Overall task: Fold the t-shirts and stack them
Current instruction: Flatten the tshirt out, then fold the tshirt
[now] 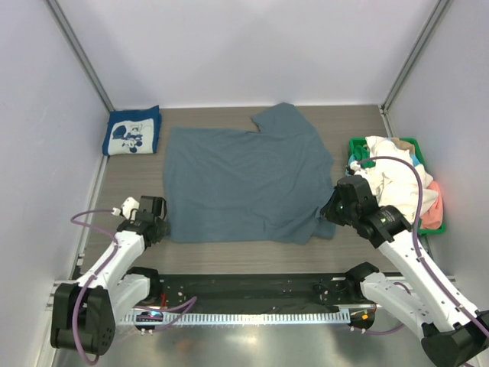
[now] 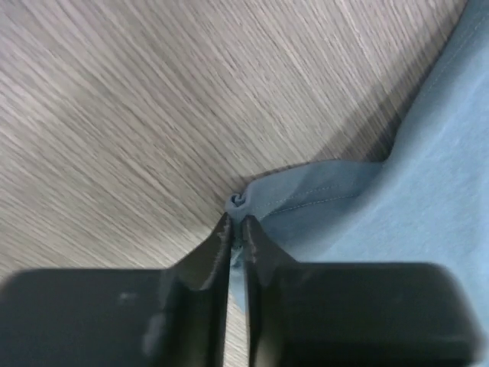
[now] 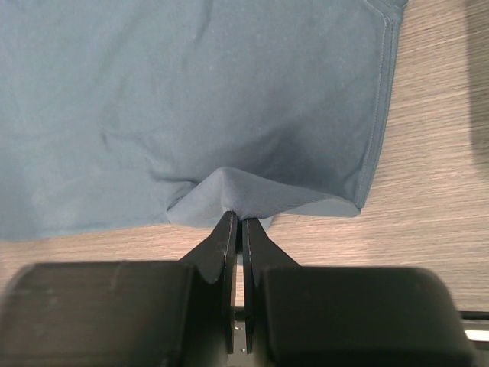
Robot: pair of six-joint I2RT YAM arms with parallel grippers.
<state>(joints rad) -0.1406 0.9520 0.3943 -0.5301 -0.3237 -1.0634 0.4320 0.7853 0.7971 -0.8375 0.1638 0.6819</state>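
Shirt: blue shirt (image 1: 244,183) spread flat on table (image 1: 229,256), wider left-right | left gripper (image 2: 235,223): jaws closed on near-left hem corner | right gripper (image 3: 236,218): jaws pinched shut on near-right hem | relation: cloth lies far of both jaws, each arm at its own corner

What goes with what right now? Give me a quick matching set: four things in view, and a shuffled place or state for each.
Things:
1. slate-blue t-shirt
2. navy printed t-shirt
3. green basket
4. left claw

Places or states:
a. at the right edge, piled full
b. shut on the slate-blue t-shirt's near left corner
c. spread flat in the middle
d. folded, far left corner

Pairs: 1-c, 2-d, 3-a, 4-b
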